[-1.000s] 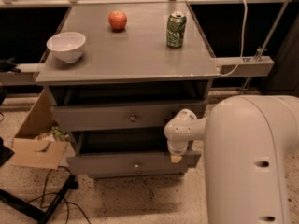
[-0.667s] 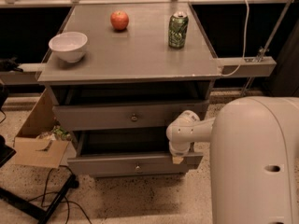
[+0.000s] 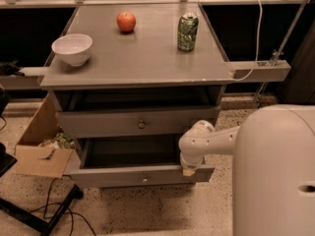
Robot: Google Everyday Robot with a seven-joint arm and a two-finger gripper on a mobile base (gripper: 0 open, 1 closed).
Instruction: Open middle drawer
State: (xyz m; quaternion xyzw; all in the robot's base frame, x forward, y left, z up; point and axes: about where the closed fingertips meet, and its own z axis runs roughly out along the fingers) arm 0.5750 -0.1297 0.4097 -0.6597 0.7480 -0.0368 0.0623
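The middle drawer [image 3: 113,177] juts out toward the near side, its long axis running left to right. The end effector [image 3: 188,169] rests on the right of its front edge; I cannot tell its grip.

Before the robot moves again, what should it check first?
1. Middle drawer pulled out: ok, its dark inside shows.
2. End effector at the drawer's front edge, right of the knob: ok.
3. Firm hold on the drawer: cannot tell.
4. Cardboard box clear of the drawer's left corner: cannot tell, they look very close.
5. Can, apple and bowl steady on the cabinet top: ok, can and bowl upright.
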